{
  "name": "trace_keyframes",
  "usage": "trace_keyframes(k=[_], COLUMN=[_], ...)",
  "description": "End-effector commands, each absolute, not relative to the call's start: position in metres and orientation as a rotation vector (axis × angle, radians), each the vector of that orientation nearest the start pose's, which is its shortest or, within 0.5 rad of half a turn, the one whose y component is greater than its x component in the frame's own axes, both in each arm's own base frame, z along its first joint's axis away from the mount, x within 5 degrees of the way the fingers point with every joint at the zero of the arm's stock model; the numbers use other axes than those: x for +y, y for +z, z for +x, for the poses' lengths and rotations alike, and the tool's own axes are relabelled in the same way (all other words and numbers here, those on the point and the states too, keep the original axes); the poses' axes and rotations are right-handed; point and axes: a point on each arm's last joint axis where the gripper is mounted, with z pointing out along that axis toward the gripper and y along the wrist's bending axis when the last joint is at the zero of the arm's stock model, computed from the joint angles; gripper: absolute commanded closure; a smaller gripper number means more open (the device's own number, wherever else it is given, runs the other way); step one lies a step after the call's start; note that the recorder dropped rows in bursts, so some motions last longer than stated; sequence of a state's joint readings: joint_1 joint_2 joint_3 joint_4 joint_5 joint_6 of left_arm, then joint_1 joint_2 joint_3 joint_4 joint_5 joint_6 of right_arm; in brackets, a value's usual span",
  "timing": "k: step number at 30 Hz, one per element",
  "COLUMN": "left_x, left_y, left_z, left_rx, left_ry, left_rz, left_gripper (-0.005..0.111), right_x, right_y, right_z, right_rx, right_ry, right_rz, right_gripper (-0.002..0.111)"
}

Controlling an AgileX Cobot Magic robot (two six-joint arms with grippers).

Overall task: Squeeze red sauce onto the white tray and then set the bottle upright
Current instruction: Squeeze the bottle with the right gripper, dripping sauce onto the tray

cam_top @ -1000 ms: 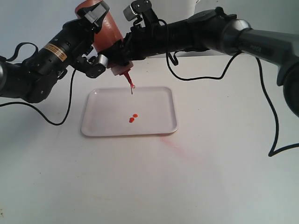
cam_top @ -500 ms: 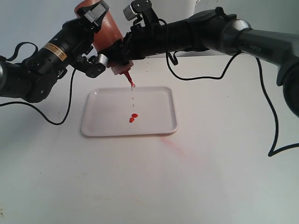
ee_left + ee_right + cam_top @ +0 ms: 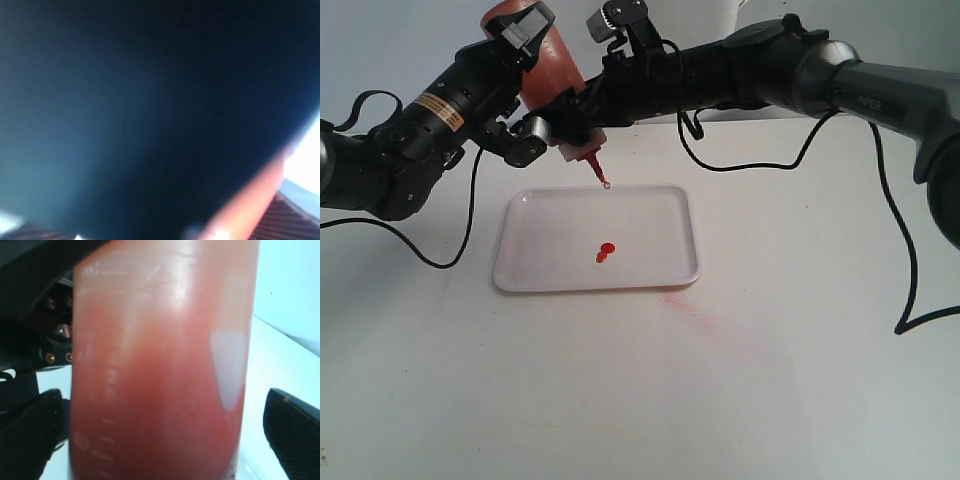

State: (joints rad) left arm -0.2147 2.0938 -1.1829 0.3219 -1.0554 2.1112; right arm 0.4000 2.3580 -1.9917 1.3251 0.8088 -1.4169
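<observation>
The bottle [image 3: 542, 60] hangs nozzle-down and tilted above the far rim of the white tray [image 3: 660, 215]. The left jaws are clamped across its body, a finger on either side, so its whole weight rides in that grip. The right jaws stand wide around the same body: in the right wrist view the dark pads [image 3: 295, 425] sit off to each side of the translucent wall, with bare gap showing on at least one side, squeezing nothing. The left wrist view is dark blur and adds nothing. The nozzle [image 3: 597, 170] points down over the tray's far edge, while the red sauce [image 3: 605, 250] lies as a small glossy blob near the tray's middle. A faint pink smear [image 3: 695, 312] marks the tabletop [image 3: 770, 380] just off the tray's near right corner. The bottle looks light and soft-walled, so I judge any hard pinch would push out more sauce. Its smooth plastic may also slip if sauce has run onto it. The mid-body, clear of the stained nozzle, seems the best place to hold it, gripping only firmly enough to turn it and set the flat base down.
</observation>
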Motion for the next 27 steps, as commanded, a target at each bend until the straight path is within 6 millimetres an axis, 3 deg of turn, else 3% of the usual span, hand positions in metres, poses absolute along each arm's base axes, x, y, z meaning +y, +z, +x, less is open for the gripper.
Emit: trace_keyframes(k=[1, 22, 25, 27], left_x=[-0.1213, -0.1213, -0.1213, -0.1213], left_y=[0.2079, 0.2079, 0.2079, 0.2079], left_z=[0.4304, 0.4304, 0.4304, 0.4304], left_rx=[0.242, 0.242, 0.242, 0.242], left_ry=[1.516, 1.516, 1.516, 1.516], left_rz=[1.460, 1.460, 1.460, 1.460], left_gripper=[0.107, 0.107, 0.107, 0.107], right_x=[0.2665, 0.2668, 0.2668, 0.2668], right_y=[0.2182, 0.2219, 0.2219, 0.2219], right_z=[0.4603, 0.4639, 0.4637, 0.4637], right_rx=[1.736, 1.704, 1.704, 1.704], right_ry=[0.937, 0.925, 0.926, 0.926], right_rz=[-1.104, -1.058, -1.059, -1.059], right_gripper=[0.003, 0.004, 0.013, 0.030])
